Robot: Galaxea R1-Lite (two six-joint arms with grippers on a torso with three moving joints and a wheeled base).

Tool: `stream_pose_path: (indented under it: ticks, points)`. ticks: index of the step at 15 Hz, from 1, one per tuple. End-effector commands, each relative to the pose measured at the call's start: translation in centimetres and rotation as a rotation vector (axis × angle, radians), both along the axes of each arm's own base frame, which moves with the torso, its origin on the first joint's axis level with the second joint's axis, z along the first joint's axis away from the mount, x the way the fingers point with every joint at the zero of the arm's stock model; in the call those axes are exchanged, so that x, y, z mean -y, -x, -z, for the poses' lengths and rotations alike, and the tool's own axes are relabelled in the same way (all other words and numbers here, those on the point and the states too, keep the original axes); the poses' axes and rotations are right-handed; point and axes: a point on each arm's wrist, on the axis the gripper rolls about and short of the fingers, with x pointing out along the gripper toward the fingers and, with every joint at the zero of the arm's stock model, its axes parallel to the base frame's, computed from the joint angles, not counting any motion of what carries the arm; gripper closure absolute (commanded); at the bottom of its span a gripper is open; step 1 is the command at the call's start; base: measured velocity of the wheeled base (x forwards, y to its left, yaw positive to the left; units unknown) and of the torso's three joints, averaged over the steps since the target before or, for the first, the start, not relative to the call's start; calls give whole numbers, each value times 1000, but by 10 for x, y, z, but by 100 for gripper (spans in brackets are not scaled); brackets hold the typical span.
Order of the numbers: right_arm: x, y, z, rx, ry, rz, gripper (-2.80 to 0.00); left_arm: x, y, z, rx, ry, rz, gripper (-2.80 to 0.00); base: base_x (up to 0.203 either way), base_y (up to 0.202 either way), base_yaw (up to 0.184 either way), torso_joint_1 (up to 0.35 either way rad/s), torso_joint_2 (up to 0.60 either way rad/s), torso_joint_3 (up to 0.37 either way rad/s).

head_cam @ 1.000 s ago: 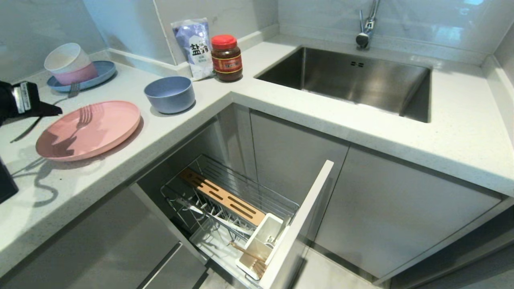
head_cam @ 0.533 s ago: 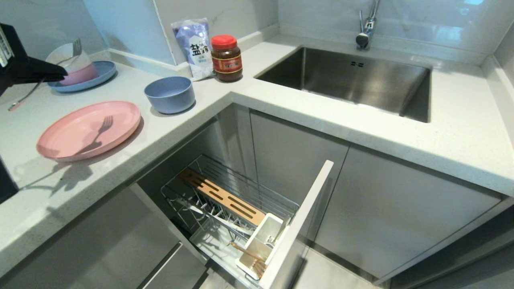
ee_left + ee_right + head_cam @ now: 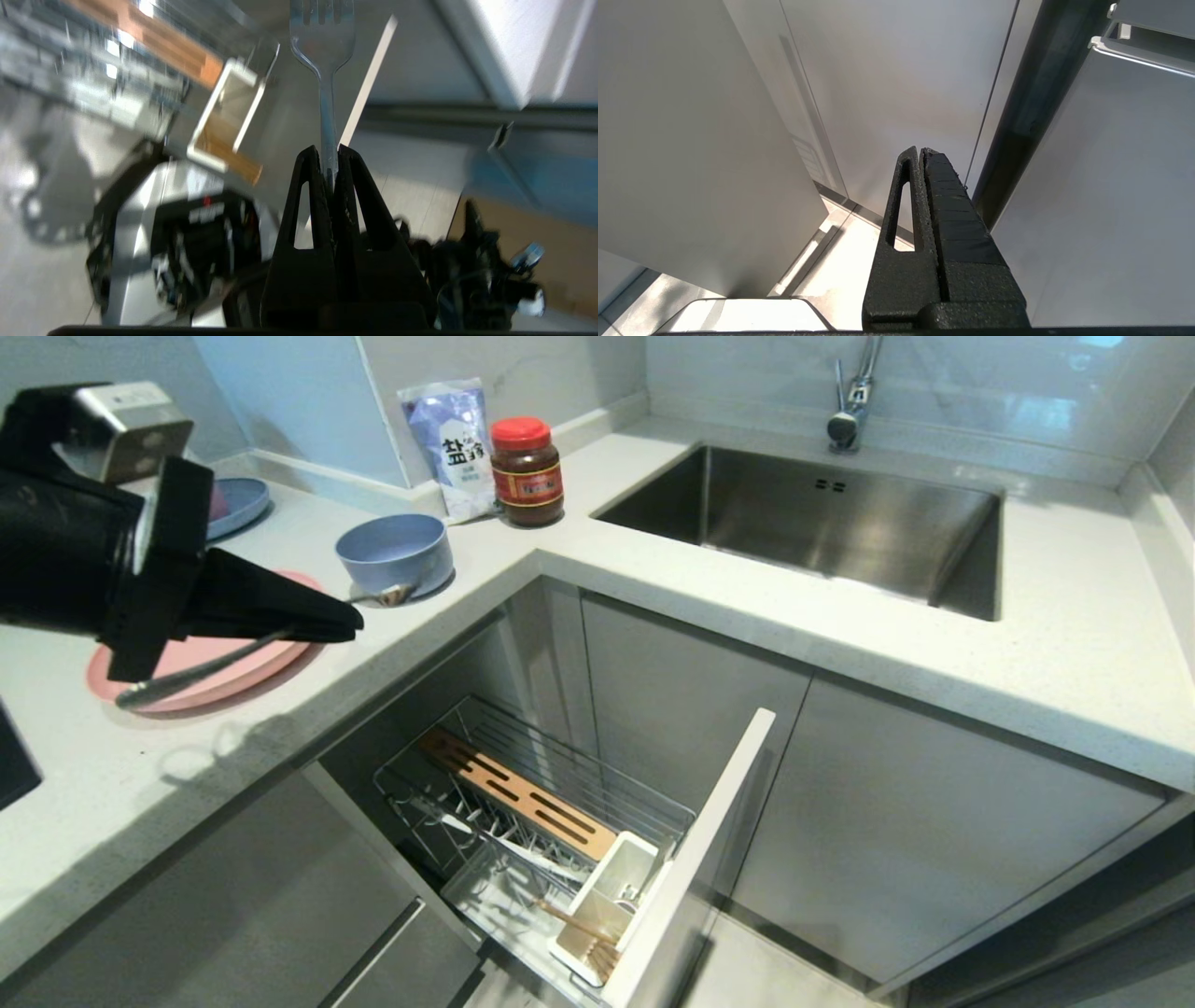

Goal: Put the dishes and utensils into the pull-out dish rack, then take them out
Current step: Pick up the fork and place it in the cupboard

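My left gripper [image 3: 350, 627] is shut on a silver fork [image 3: 187, 677] and hovers over the pink plate [image 3: 224, 674], near the counter's front edge. The fork's tines [image 3: 390, 595] reach toward the blue-grey bowl [image 3: 392, 549]. In the left wrist view the fork [image 3: 322, 46] sticks out past the shut left gripper [image 3: 329, 151], above the white cutlery box [image 3: 224, 121]. The pull-out dish rack [image 3: 560, 775] stands open below, with a wooden bar [image 3: 518, 793], the cutlery box [image 3: 607, 896] and chopsticks [image 3: 579, 924]. My right gripper [image 3: 920, 150] is shut and empty, parked before cabinet doors.
A salt bag [image 3: 453, 443] and a red-lidded jar [image 3: 527, 471] stand at the counter's back corner. The steel sink [image 3: 822, 523] with its faucet [image 3: 850, 401] lies to the right. A blue plate [image 3: 238, 499] sits far left. The rack's pale front panel [image 3: 700, 859] juts out.
The left gripper, holding the fork throughout, rose from the counter's far left and swung right over the pink plate, with the wrist turning. It now hides the stacked bowls.
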Motion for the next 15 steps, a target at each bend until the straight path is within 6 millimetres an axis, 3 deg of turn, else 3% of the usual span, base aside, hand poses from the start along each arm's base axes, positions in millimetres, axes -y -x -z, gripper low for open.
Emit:
stream_pose_path:
  ticks: [1,4,8,11,15]
  points:
    - [0,0,0,3,0,0,0,15,-17,22,-141,-67,43,0,0,0,0,0,0,0]
    - [0,0,0,3,0,0,0,24,-38,50,-246,-261,68,0,0,0,0,0,0,0]
    - [0,0,1,2,0,-1,0,41,-60,83,-343,-383,101,0,0,0,0,0,0,0]
    - [0,0,0,3,0,-1,0,63,-66,109,-365,-462,139,0,0,0,0,0,0,0]
    - [0,0,1,2,0,0,0,107,-76,142,-298,-577,179,0,0,0,0,0,0,0]
